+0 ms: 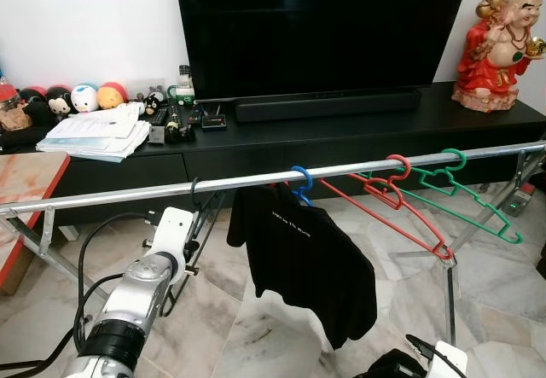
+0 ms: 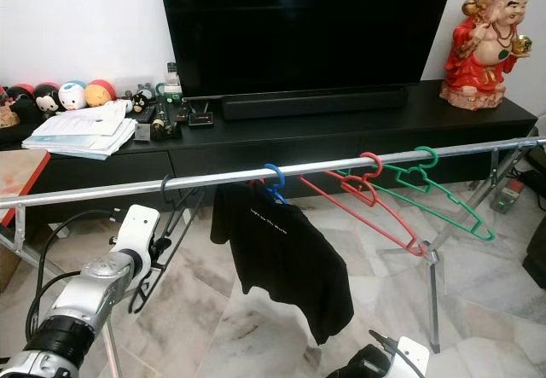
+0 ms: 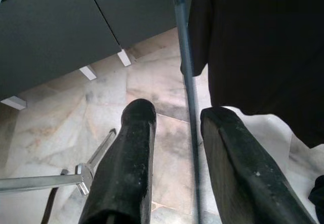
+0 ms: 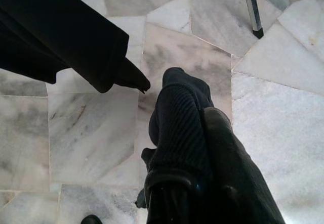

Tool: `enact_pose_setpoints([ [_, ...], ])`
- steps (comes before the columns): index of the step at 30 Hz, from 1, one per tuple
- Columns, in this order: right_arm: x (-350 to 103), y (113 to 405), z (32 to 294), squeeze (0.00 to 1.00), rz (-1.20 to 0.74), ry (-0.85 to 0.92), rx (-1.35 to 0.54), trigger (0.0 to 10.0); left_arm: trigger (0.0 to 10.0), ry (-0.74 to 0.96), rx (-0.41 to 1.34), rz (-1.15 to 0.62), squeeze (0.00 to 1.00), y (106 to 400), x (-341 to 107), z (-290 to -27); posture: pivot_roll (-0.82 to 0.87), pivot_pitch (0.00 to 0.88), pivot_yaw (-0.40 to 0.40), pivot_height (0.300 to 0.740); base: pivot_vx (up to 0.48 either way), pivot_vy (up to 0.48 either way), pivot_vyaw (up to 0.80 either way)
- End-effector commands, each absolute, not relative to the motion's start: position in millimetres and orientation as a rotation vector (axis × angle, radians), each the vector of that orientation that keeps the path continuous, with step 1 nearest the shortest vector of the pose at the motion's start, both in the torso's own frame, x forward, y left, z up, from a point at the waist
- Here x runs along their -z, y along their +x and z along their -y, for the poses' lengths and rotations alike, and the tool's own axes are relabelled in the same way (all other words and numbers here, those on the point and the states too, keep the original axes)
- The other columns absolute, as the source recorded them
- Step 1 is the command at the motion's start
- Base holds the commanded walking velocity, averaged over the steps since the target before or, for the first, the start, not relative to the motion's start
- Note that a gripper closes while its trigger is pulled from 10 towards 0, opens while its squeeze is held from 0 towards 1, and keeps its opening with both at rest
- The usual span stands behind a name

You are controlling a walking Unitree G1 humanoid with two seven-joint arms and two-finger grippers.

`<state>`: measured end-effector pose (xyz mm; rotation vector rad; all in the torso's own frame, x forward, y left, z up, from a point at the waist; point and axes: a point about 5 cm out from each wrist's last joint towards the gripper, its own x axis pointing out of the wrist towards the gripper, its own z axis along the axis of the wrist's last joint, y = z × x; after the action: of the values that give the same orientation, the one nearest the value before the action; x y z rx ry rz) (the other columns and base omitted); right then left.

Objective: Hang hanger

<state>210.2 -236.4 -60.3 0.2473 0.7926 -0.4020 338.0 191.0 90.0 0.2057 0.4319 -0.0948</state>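
Just under the rail, the left hand — fingers apart — astride the black hanger.

A home living room is being shown. A large television is being carried on a low black cabinet, with plush toys and a red figurine being displayed above a marble floor.

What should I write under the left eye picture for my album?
Robot's left gripper by the silver rail, where a dark hanger, a black T-shirt and red and green hangers hang.
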Motion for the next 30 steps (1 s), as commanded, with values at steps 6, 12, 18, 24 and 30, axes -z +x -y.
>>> enact_pose_setpoints([
  [6,58.4,213.2,237.1,0.0,-0.787,0.244,0.398,10.0,10.0,0.222,0.12,-0.411,1.0,334.4,-95.9,-193.0,0.13,0.0,0.032,0.74,0.0,0.0,0.0],
  [12,58.2,213.6,237.0,0.0,-0.787,0.243,0.395,10.0,10.0,0.208,0.204,-0.343,1.0,338.1,-109.1,-180.3,0.13,0.0,0.033,0.74,0.0,0.0,0.0],
  [18,58.1,214.0,236.3,0.0,-0.786,0.246,0.396,10.0,10.0,0.241,0.212,-0.322,1.0,344.0,-109.3,-166.1,0.12,0.0,0.037,0.74,0.0,0.0,0.0],
  [24,58.3,214.1,235.7,0.0,-0.787,0.246,0.393,10.0,10.0,0.246,0.206,-0.332,0.0,348.8,-104.8,-155.0,0.12,0.0,0.038,0.74,0.0,0.0,0.0],
  [30,58.4,213.9,235.5,0.0,-0.786,0.248,0.394,10.0,10.0,0.222,0.157,-0.317,0.0,355.3,-102.0,-149.3,0.11,0.0,0.039,0.74,0.0,0.0,0.0],
])
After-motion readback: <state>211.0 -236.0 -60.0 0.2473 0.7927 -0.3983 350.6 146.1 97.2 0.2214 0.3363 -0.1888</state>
